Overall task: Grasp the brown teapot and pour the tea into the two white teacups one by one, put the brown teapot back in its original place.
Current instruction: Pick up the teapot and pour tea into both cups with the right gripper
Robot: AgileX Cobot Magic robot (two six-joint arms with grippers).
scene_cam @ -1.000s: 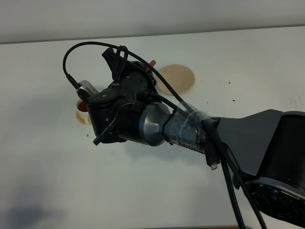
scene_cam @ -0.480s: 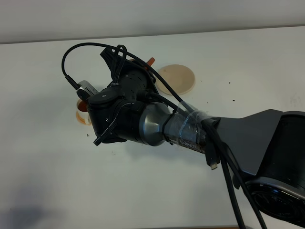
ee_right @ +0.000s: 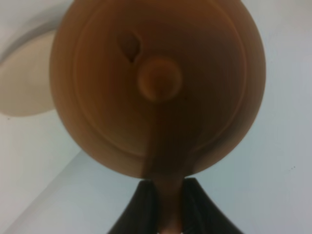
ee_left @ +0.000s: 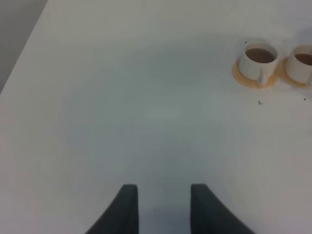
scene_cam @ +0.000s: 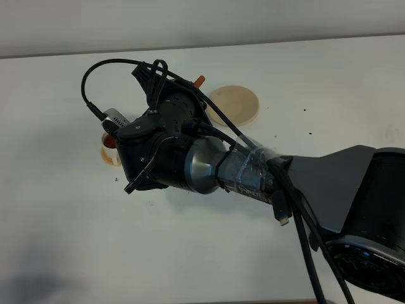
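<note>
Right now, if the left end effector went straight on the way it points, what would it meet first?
The left end effector, open, would probably meet only the bare white table. The two white teacups stand well off that line, though depth is unclear.

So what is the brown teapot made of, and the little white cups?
The teapot looks like unglazed clay: it is dull reddish brown with no shine and has faint turned rings on top. The cups look like glazed ceramic, maybe porcelain, because they are smooth, bright white and thin-rimmed. Pictures alone can't settle it for sure.
</note>
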